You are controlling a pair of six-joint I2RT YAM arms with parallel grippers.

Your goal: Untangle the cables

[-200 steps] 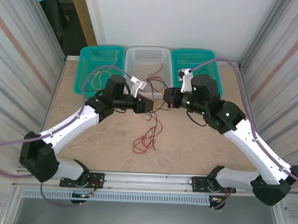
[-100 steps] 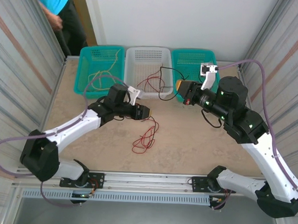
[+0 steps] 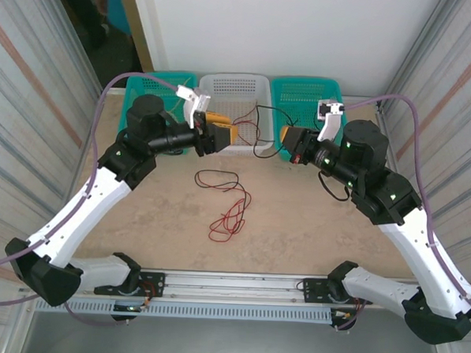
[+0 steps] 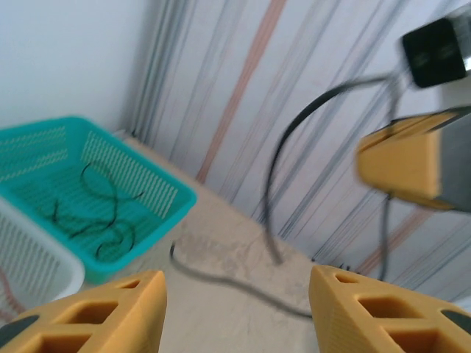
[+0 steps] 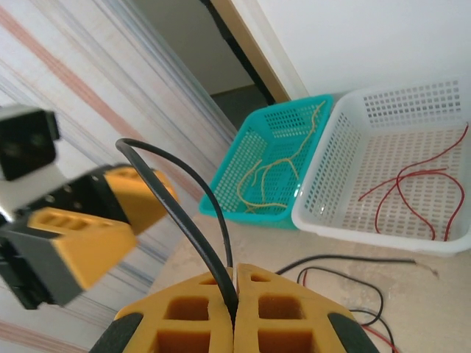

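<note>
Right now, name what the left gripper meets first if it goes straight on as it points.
Probably the black cable hanging from the right gripper, then that gripper itself; depth is unclear.

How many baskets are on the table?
3, in a row along the far edge: the left teal basket, the white basket in the middle, the right teal basket. Nothing suggests a hidden fourth.

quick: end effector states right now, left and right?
left end effector: open, holding nothing.
right end effector: closed on the black cable.
</note>
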